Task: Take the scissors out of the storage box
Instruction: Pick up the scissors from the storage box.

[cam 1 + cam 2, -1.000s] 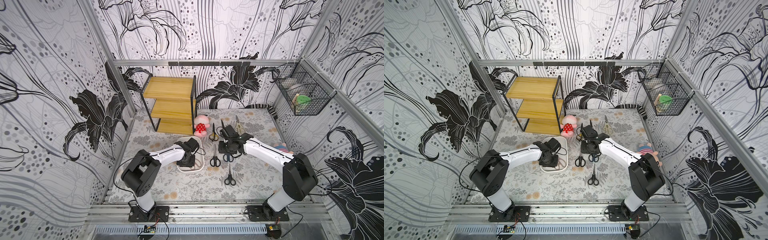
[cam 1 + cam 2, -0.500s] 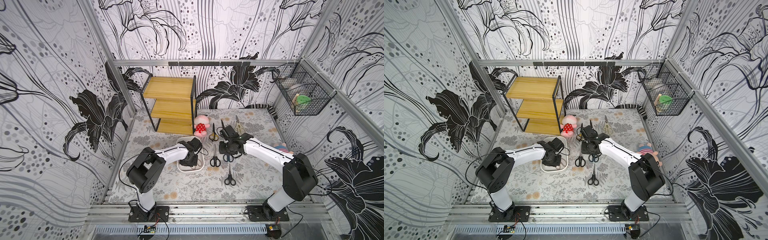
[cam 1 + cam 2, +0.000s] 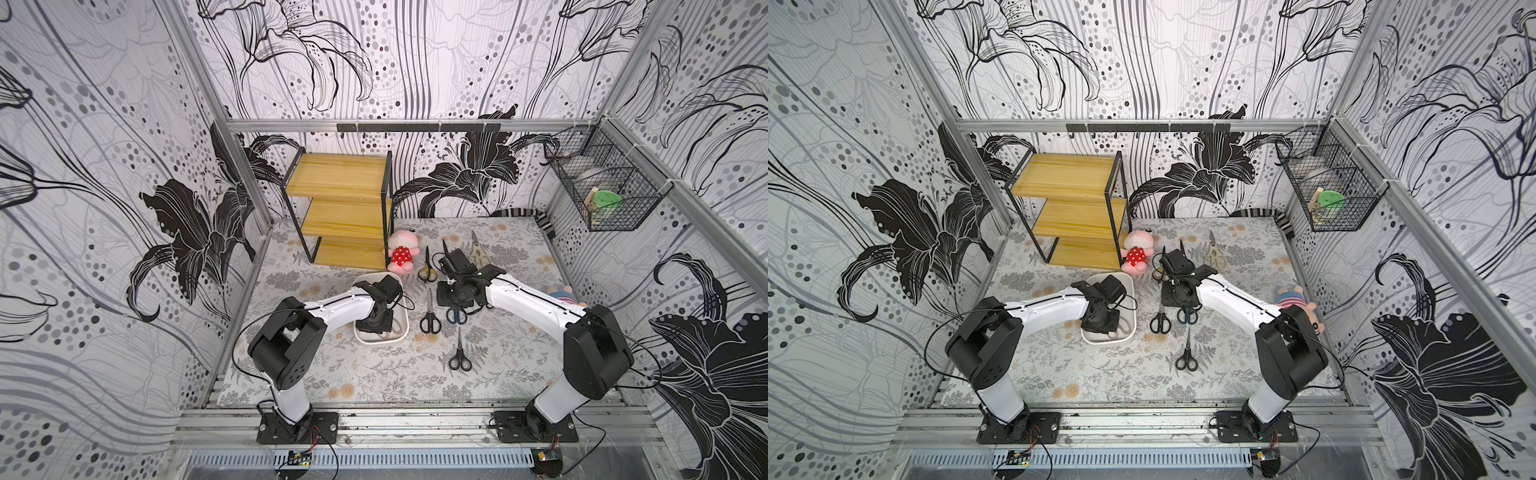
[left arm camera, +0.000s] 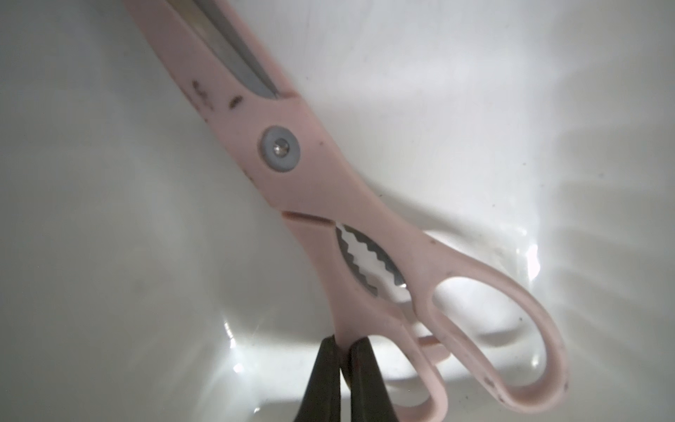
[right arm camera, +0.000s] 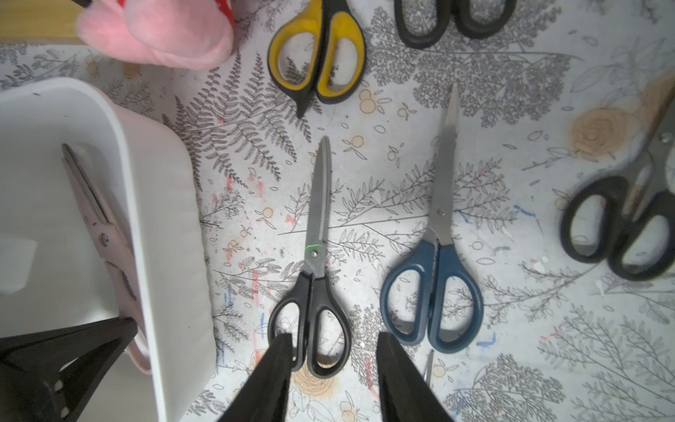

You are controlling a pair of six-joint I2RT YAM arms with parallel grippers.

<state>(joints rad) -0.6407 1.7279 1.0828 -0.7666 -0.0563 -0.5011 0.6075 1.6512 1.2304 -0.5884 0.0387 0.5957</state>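
the left jaws are pinched shut on one handle loop of the long pale pink plastic-handled scissors (image 4: 310, 175). that pair lies slanted inside the shallow white plastic storage box (image 4: 109, 237), blades pointing away from the grip. whether it is already clear of the box floor i cannot tell.

the right jaws stand partly apart with nothing between them. they hang over the loops of a black-handled steel pair (image 5: 310, 292) lying on the floral-patterned bench (image 5: 529, 347), just beside the box wall.

near it on the bench lie a blue-handled pair (image 5: 433, 292), a yellow-and-black pair (image 5: 316, 54) and another black pair (image 5: 621, 226). in a top view a small black pair (image 3: 459, 355) lies nearer the front and a cream-handled pair (image 3: 478, 254) farther back.

no other scissors show inside the box, so the job looks almost done: every pair but the pink one is out on the bench. what seems left is to lift the pink pair over the rim, lay it down and let go.
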